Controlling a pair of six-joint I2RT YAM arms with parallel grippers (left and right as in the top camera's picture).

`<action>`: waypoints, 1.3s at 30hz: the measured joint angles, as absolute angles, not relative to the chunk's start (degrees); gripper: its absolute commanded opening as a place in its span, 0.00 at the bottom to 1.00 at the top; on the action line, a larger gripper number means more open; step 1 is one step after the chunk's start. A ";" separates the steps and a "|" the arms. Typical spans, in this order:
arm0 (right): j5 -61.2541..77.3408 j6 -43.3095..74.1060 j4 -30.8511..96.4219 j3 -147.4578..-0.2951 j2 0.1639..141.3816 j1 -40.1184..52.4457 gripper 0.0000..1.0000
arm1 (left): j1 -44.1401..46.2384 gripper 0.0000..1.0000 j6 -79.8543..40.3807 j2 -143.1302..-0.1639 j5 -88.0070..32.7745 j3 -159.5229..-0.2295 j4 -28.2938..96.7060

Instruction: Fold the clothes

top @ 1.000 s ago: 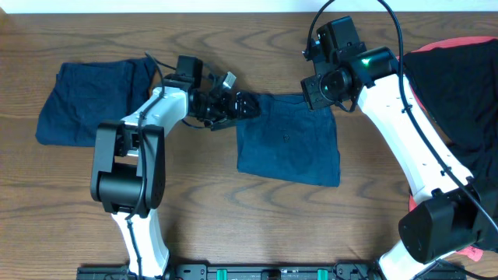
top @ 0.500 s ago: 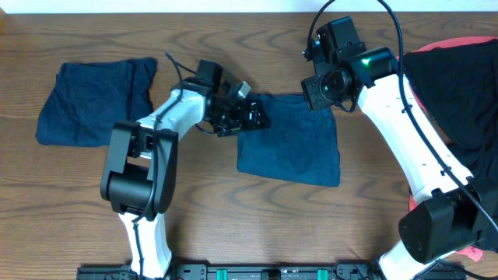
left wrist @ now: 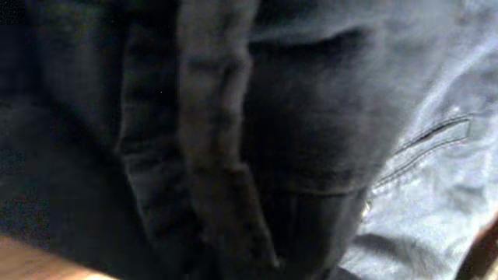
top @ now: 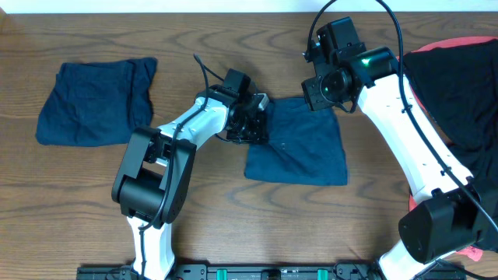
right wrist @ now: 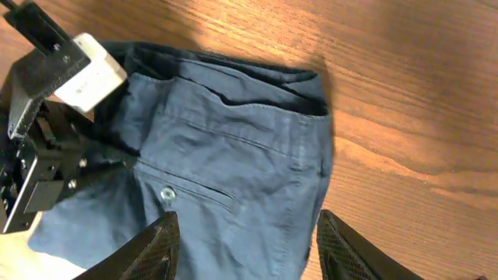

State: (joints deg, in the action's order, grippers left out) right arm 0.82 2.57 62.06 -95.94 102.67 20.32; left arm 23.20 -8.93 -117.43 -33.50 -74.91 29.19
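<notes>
The bench (top: 233,233) carries three lots of cloth. A dark heap (top: 459,93) with a red rim sits against the right edge near the far right corner, probably work waiting its turn. The folded shorts (top: 93,101) lie flat near the far left corner, apparently set aside as finished and out of both arms' way.

The middle shorts (top: 299,148) lie in the centre of the bench, nearer the far edge. They form a rough rectangle, already doubled over. In the right wrist view their waistband (right wrist: 233,66) runs along the upper side.

The left end effector (top: 253,124) is pushed into the left side of the middle shorts, where the cloth bunches against it. This looks like a hold on that side to drag or turn it over. The left wrist view shows only dark folds close up, so I cannot tell whether it is pinching or spread.

The right end effector (right wrist: 249,257) hangs over the far right corner of the same garment. Its fingers (right wrist: 159,245) are about half open with nothing between them, likely waiting to pin or pick that corner.

The button (right wrist: 166,194) on the back pocket (right wrist: 194,187) faces up.
</notes>
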 measured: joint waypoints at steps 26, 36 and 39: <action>-0.25 2.57 62.59 -95.94 102.67 20.32 0.55 | -1.30 0.06 16.69 -93.95 6.68 -81.58 36.82; -2.31 2.57 62.59 -95.94 102.67 20.32 0.55 | -10.98 0.06 24.45 -93.97 7.38 -81.58 30.20; -2.42 2.57 62.57 -95.94 102.67 20.32 0.55 | -13.28 0.06 24.73 -93.97 6.59 -81.58 29.69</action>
